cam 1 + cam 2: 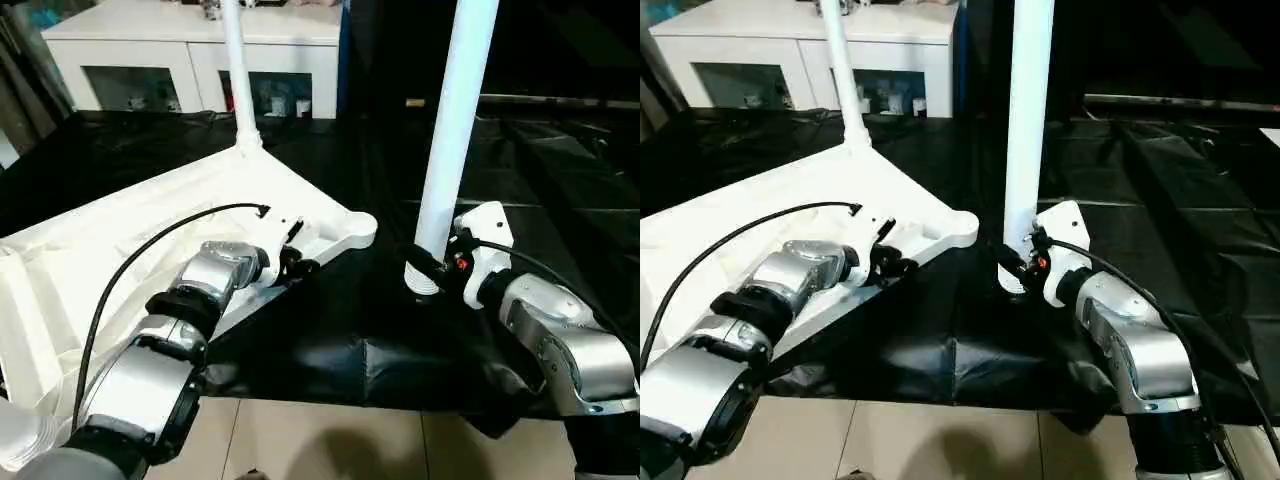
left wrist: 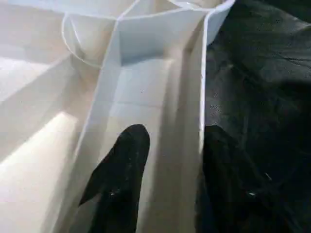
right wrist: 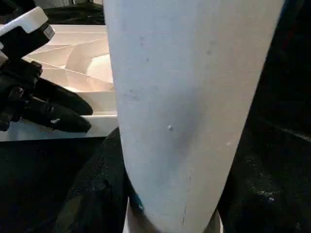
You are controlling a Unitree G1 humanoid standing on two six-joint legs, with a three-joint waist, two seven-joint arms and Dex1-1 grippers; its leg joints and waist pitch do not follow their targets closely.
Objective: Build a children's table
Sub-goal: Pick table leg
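Observation:
The white tabletop [image 1: 120, 230] lies upside down on the black cloth, ribs up. One white leg [image 1: 238, 80] stands upright in its far corner socket. My left gripper [image 1: 298, 262] is at the tabletop's near right rim, just short of the empty corner socket [image 1: 355, 228]. It is open and straddles the rim wall [image 2: 201, 97]: one finger [image 2: 121, 165] is inside the rib channel and the other is outside over the cloth. My right gripper [image 1: 425, 262] is shut on a second white leg [image 1: 455, 120] near its lower end, holding it upright just right of that socket.
A black cloth [image 1: 340, 330] covers the work surface, and its front edge drops to tan floor [image 1: 330, 440]. A white cabinet [image 1: 180, 50] with glass doors stands behind. A black cable [image 1: 150, 245] arcs over my left forearm.

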